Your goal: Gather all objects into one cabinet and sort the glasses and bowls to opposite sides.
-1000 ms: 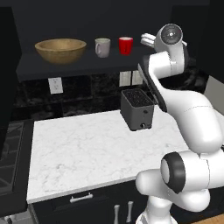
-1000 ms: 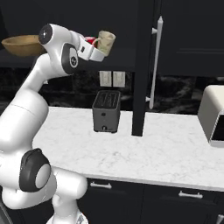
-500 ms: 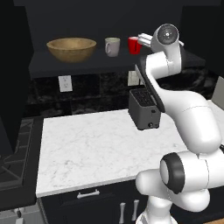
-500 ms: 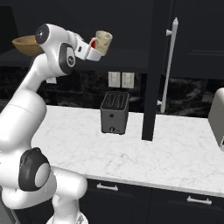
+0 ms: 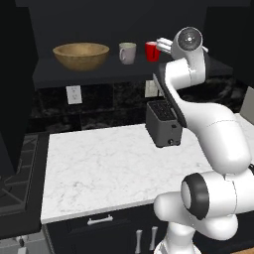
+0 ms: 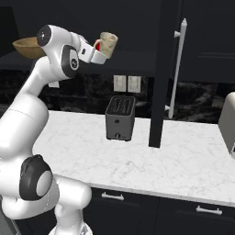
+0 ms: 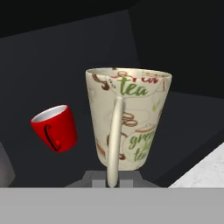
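Dark cabinet shelf (image 5: pixel 124 74) forms the backdrop. Raised beside it, the gripper (image 6: pixel 102 51) is clamped on a cream-tan tumbler (image 7: pixel 127 118) printed with green "tea" lettering, upright between its fingers, with the red mug (image 7: pixel 56 128) just beyond.

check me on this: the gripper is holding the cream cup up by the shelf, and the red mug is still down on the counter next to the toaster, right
Not quite. The gripper does hold the cream cup up by the shelf, but the red mug is not on the counter: the left base view shows it on the shelf, right of the grey mug.
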Robot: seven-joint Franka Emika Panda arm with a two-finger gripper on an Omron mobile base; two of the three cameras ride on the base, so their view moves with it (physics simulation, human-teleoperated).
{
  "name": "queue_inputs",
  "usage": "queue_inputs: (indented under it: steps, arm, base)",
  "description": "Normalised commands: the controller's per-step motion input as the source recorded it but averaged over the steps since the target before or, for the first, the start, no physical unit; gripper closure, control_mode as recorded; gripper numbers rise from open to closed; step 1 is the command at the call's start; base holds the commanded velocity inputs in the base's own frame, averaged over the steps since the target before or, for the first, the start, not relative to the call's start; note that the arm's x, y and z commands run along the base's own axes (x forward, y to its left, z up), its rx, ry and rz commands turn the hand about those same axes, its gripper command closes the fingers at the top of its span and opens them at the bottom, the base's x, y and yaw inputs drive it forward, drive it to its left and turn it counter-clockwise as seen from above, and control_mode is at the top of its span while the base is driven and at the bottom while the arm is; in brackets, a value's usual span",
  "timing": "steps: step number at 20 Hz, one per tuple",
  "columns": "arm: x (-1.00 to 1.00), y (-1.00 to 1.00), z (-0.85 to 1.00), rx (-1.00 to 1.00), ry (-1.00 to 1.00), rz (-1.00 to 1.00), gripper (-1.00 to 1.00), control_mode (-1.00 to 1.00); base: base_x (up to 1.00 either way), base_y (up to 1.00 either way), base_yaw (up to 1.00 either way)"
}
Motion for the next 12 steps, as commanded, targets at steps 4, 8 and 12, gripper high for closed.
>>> queue_inputs:
  steps: [4, 8, 12]
  arm:
    - [0.02, 0.01, 0.00, 0.00, 0.00, 0.01, 1.00, -1.00]
    - [0.39, 0.23, 0.00, 0.00, 0.00, 0.21, 1.00, -1.00]
    - [0.39, 0.21, 0.00, -0.03, 0.00, 0.33, 1.00, -1.00]
  base:
    - [0.00, 0.00, 0.00]
    - [0.00, 0.00, 0.00]
    - [0.00, 0.00, 0.00]
